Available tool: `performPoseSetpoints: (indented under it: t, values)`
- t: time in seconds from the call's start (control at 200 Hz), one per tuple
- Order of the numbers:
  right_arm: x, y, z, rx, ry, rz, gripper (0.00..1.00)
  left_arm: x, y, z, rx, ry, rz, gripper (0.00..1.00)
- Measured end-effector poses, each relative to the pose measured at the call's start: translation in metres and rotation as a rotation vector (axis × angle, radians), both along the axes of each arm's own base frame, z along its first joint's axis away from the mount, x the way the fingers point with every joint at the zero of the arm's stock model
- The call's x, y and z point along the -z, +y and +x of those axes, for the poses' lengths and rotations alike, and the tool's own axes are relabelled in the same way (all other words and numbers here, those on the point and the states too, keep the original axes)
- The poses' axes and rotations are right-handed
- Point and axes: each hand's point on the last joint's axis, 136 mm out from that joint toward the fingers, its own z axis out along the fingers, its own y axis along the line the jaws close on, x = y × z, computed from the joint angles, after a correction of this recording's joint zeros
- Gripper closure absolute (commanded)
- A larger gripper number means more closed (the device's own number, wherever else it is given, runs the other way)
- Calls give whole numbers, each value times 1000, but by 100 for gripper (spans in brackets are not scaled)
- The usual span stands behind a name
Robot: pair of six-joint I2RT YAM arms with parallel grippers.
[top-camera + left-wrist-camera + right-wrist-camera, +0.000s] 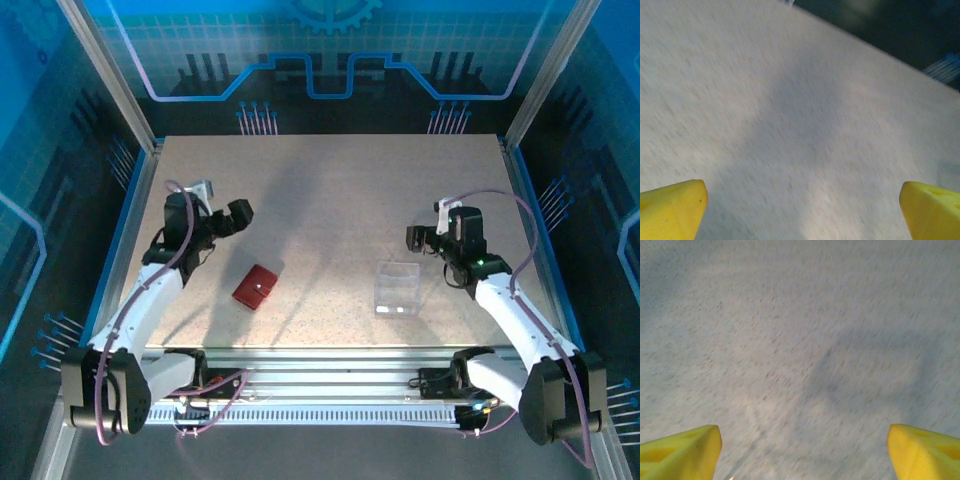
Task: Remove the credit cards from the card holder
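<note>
- Currently the card holder (257,287) is lying shut on the table (330,190), left of centre toward the front edge, its pale snap facing up.
- Left gripper (238,215) is hovering behind and to the left of it, apart from it; in the left wrist view its yellow fingers (672,207) are standing wide apart over the tabletop.
- Right gripper (415,238) is hanging just behind a clear plastic box (397,289), its fingers (680,450) likewise spread wide, gripping nothing.

Card holder (256,287) left of box (397,289)
</note>
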Motion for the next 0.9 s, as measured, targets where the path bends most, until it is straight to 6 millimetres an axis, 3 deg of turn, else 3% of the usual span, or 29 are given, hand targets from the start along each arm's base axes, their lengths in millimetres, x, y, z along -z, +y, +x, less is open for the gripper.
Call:
performPoseSetpoints:
  t: [0.23,0.325,0.52,0.695,0.895]
  values:
    - [31,10,-38,52,268,139,37,45,-54,-33,186,318,-15,2]
    - [41,11,-49,68,339,153,46,61,-67,-48,234,398,1,2]
    - [61,14,-53,75,424,162,69,69,-67,-56,241,442,7,2]
    - [82,15,-56,68,505,144,74,71,-65,-58,238,453,16,2]
    - [88,15,-54,63,517,137,78,75,-65,-61,237,464,17,2]
